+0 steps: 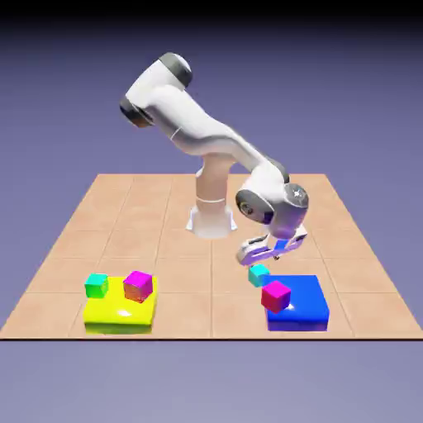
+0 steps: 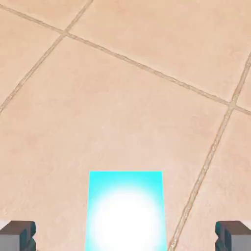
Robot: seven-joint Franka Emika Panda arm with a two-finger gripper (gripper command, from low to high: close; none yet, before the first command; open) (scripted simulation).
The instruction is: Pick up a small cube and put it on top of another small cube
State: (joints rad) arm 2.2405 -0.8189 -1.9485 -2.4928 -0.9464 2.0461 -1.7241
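While I look down through the hand view, my gripper (image 2: 125, 236) stands wide open, with one grey fingertip (image 2: 17, 236) at the bottom left and the other at the bottom right. The small cyan cube (image 2: 126, 211) shows between them, with bare floor tile showing between it and each finger, so I have nothing in my grip. Its face glows almost white in the middle and turns cyan toward the edges, and its lower part runs out of the picture. Pale tiles with rough joints fill the rest of that view.

From the exterior view, I see the arm (image 1: 194, 124) bending over toward the exterior view's right, with the hand just above the cyan cube. That cube sits on the tiled table (image 1: 186, 301), by the far left corner of the blue block (image 1: 306, 299); I can't tell whether the two touch. A magenta cube (image 1: 276, 296) is at the left side of the blue block, nearer the camera than the cyan one. Well apart, on the exterior view's left, I have a yellow block (image 1: 120, 314), with a second magenta cube (image 1: 138, 286) on its right part and a green cube (image 1: 97, 285) at its far left corner.
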